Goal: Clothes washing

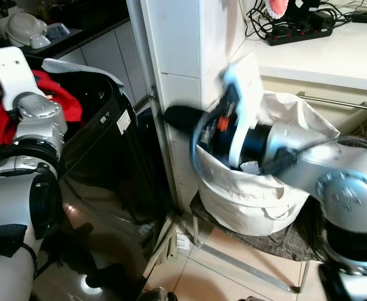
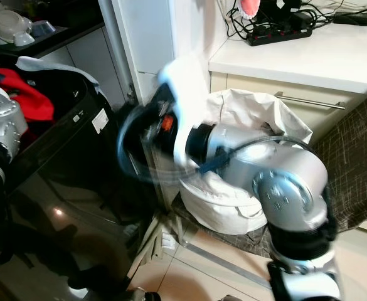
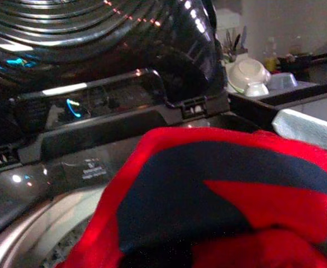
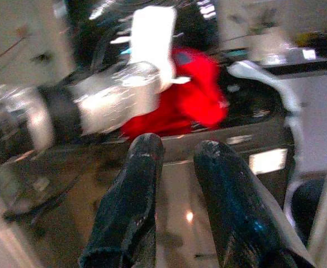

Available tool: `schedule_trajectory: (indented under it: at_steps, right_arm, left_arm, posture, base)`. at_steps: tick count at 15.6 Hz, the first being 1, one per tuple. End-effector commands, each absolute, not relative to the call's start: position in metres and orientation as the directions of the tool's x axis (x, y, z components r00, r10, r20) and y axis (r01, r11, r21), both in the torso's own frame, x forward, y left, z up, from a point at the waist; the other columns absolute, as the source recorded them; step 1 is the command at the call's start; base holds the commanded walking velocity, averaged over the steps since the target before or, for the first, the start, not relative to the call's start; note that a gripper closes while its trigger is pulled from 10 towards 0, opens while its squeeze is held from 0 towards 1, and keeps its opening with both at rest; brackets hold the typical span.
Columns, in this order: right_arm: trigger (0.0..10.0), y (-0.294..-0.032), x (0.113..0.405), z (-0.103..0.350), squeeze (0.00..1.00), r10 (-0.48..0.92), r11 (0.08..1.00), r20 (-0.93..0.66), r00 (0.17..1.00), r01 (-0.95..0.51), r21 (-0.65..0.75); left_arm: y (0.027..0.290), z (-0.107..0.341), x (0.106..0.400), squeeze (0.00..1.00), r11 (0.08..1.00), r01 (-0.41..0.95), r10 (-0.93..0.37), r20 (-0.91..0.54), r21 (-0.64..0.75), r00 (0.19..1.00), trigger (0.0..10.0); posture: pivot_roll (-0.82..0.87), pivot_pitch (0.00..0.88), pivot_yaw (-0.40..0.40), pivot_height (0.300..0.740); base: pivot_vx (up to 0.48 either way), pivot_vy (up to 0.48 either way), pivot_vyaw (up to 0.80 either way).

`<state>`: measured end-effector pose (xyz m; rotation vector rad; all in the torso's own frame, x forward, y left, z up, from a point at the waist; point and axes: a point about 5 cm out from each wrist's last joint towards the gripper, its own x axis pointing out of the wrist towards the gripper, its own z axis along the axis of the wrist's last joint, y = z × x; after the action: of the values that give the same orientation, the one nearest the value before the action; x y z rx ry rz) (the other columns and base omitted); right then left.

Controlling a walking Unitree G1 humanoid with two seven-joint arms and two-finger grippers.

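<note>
Black top-loading washing machine point(image 1: 101, 157) on the robot's left, lid up. White laundry bag point(image 1: 258, 200) on the robot's right, sitting on a low rack, well apart from the washer with a white wall corner between. Red and dark garment point(image 1: 58, 100) draped over the washer's open mouth, half inside. Left gripper point(image 3: 169, 251) beneath that cloth, probably clamped on it, though the fingers lie buried and the grip cannot be told. Right gripper point(image 4: 180, 195) blurred, just above the bag's rim, pointing across toward the washer; fingers point(image 4: 129, 190) a little apart, nothing between them. Garment directly under the left arm, far off to the left of the right one: left arm clearly nearer for pushing the cloth down into the drum.
</note>
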<state>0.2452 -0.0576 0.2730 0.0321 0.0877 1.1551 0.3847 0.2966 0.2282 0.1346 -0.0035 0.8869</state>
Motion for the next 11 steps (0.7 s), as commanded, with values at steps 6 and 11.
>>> schedule_trajectory:
  at_steps: [6,11]
  right_arm:
    - [10.0,-0.0528,0.2319,0.2718,0.0,0.955,0.29,-0.071,0.287,-0.956,0.039]
    - [10.0,-0.0548,0.233,0.2718,0.0,0.954,0.293,-0.072,0.291,-0.956,0.026]
  left_arm:
    - [0.2995,0.2182,0.3827,1.0,0.636,-0.771,0.771,-0.033,0.009,0.636,10.0]
    - [0.2991,0.2182,0.3832,1.0,0.646,-0.764,0.763,-0.038,-0.008,0.645,10.0]
  posture:
    - [-0.12,0.0,0.143,0.74]
    - [-0.12,0.0,0.145,0.74]
  base:
    - [0.0,0.0,0.0]
    - [0.0,0.0,0.0]
